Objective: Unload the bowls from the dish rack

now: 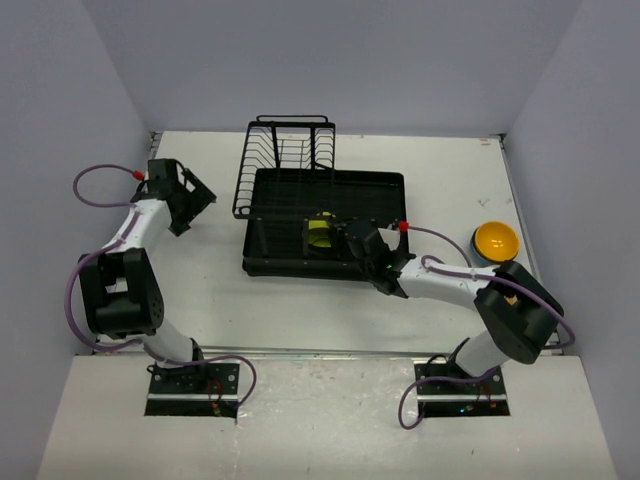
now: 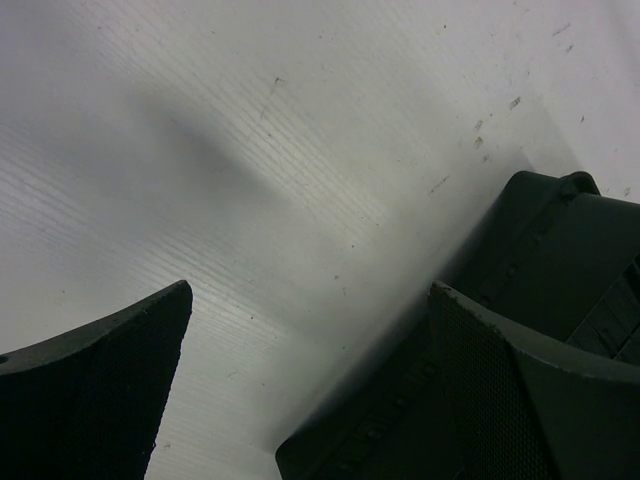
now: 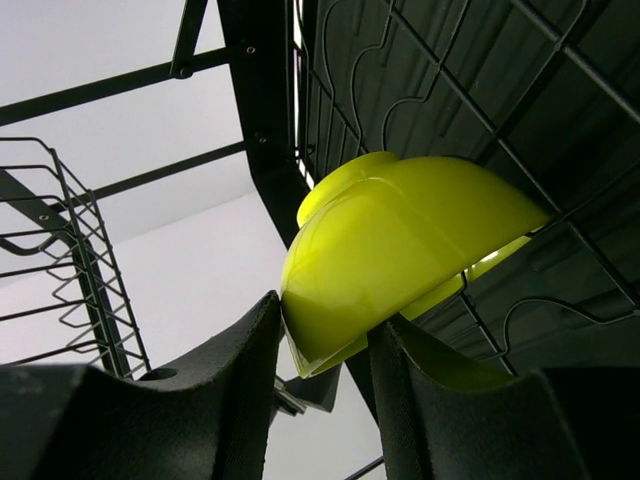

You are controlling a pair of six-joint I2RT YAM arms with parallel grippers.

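At the middle of the bench (image 1: 200,290), the dish rack (image 1: 372,200) is set. In its near section the yellow-green bowl (image 3: 400,250) is tipped on edge. Its rim is being closed on by the right tool (image 3: 325,320), the nearer one. The left tool (image 2: 310,300) is held wide, well apart to the left.

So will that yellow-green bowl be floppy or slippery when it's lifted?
Likely stiff: the yellow-green bowl shows no buckling as the right gripper closes on its rim. Possibly slippery, since its surface looks glossy. Held by one edge only, it may tilt.
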